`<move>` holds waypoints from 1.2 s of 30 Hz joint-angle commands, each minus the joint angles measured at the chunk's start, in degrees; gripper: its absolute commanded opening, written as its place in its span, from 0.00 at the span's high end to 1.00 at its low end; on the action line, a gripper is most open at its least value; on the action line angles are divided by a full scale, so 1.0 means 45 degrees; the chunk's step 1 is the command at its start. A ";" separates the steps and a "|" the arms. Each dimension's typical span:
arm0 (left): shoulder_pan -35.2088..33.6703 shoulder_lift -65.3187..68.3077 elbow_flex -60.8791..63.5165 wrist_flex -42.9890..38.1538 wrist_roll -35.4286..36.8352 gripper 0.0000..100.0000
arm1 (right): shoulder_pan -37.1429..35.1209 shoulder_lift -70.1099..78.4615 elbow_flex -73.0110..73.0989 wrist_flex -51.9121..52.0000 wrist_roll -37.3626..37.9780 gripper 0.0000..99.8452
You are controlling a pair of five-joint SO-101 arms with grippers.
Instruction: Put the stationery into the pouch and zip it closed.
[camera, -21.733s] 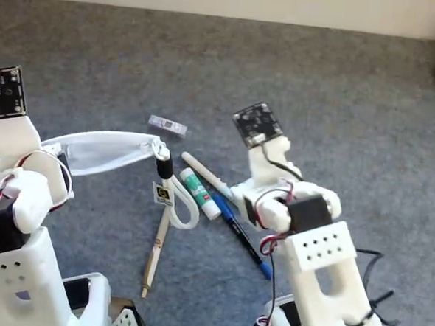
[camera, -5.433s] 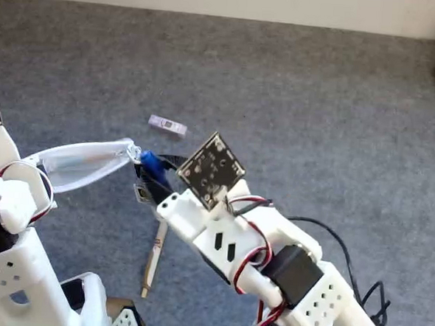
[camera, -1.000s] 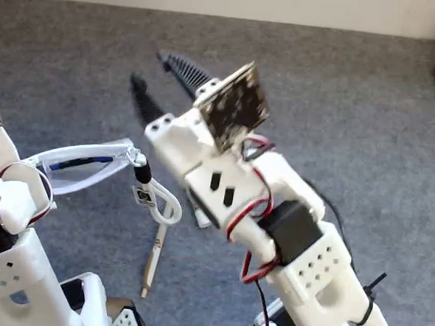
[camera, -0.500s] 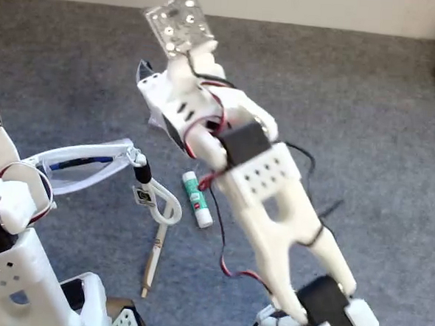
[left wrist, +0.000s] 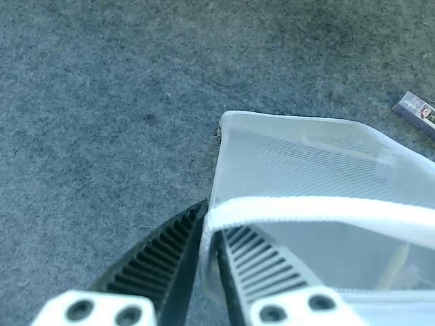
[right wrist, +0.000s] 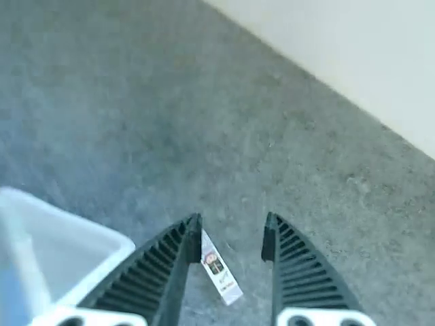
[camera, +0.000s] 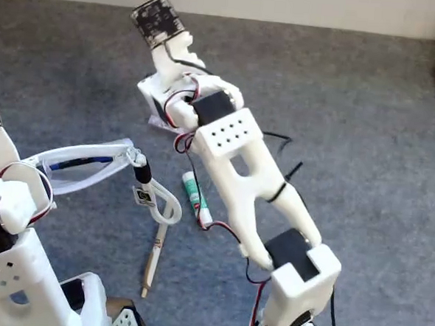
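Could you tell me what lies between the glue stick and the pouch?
In the high view, a white strap loop with a black pull lies between the pouch and the glue stick.

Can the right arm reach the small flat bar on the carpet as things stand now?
Probably yes. The right end effector is open over the small flat bar, which lies uncovered between its fingers; the pouch sits off to one side.
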 commanded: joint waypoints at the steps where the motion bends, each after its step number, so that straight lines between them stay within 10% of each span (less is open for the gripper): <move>1: -0.0166 0.0205 0.0029 -0.0078 -0.0137 0.99 | 0.0127 0.0479 -0.1045 0.0049 0.0860 0.86; 36: -0.0186 0.0205 0.0049 -0.0078 -0.0156 0.99 | -0.0361 0.4601 -0.1729 -0.0049 0.2813 0.86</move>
